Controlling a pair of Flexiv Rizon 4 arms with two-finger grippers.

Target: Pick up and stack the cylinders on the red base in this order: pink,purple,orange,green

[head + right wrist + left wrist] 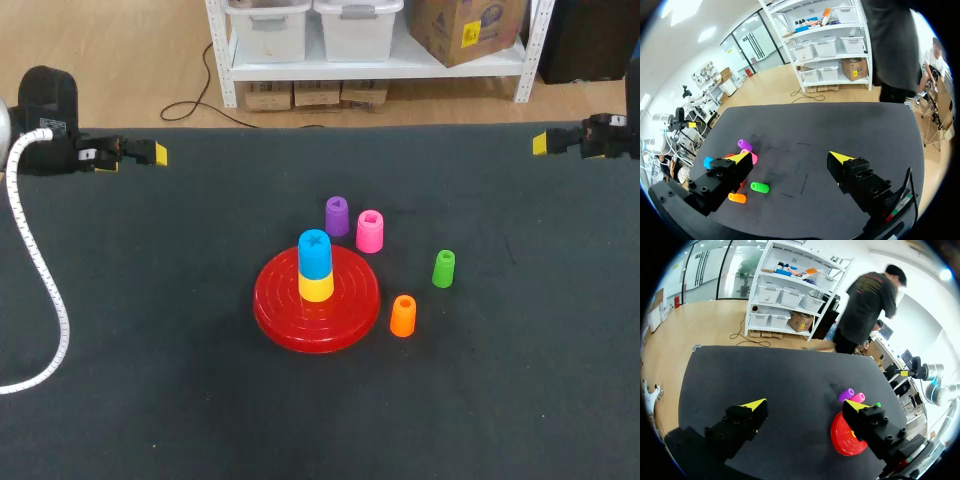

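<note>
Clearly both of my tools stood wide open with nothing between their fingers, the left tool (152, 153) at the far left edge of the counter (150, 380) and the right tool (543, 143) at the far right edge, each well apart from the pieces. The pink cylinder (370, 231), first in the order, stood upright just behind the rim of the red base (285, 312), with the purple cylinder (337, 216) just beside it. The green cylinder (444, 268) and orange cylinder (403, 316) stood to the right of the base. A blue cylinder (315, 252) already sat on a yellow cylinder (316, 287) at the base's middle. I judged the pink one light, stiff and smooth, probably plastic and a little slippery. It seemed best gripped from above across its round sides near mid-height, with the fingers turned to miss the purple neighbour.
</note>
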